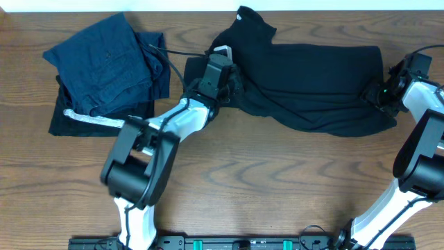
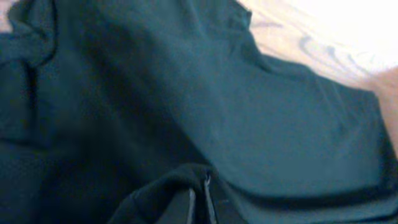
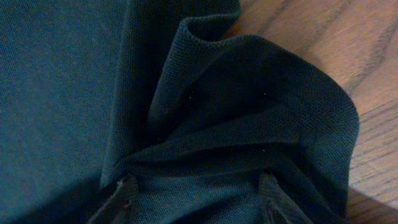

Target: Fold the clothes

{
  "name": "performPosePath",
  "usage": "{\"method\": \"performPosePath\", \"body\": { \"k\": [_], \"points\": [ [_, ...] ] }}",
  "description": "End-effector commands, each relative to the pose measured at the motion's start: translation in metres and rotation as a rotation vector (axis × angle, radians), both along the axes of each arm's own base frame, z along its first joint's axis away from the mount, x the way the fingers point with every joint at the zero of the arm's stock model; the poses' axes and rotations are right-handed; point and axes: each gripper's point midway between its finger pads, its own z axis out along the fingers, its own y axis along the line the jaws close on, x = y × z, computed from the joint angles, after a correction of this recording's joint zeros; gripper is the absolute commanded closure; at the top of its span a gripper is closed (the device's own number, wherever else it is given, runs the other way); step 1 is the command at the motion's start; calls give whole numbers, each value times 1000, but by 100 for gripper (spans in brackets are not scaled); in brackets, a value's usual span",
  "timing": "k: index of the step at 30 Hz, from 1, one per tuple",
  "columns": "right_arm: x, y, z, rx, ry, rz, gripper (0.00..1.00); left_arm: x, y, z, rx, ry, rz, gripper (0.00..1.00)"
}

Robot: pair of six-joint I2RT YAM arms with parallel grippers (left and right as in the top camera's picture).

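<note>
Clothes (image 1: 312, 76): 1 black top, spread on wooden table (image 1: 277, 180). Left gripper (image 1: 225, 87) clamped on fabric below collar; right gripper (image 1: 372, 94) part open around bunched fabric at opposite edge.

I read this as a robotics lab bench, not a home; my left arm (image 1: 139, 163) and right arm (image 1: 423, 156) rise from a black mounting rail (image 1: 229, 243) at the near edge of a wood-grain table (image 1: 277, 187); a loose black cable (image 1: 184, 52) trails across it; the black top (image 1: 312, 76) and a pile of navy garments (image 1: 104, 62) lie as work pieces; a plain pale wall (image 1: 347, 4) runs behind.
</note>
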Motion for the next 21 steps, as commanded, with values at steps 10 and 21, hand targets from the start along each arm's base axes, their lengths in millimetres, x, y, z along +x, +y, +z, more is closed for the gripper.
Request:
{"method": "performPosePath", "body": {
  "k": [10, 21],
  "points": [
    [-41, 19, -55, 108, 166, -10, 38, 13, 1, 29, 147, -187, -119, 34],
    [-41, 18, -55, 104, 164, -10, 37, -60, 25, 52, 503, -113, -427, 35]
  ]
}}
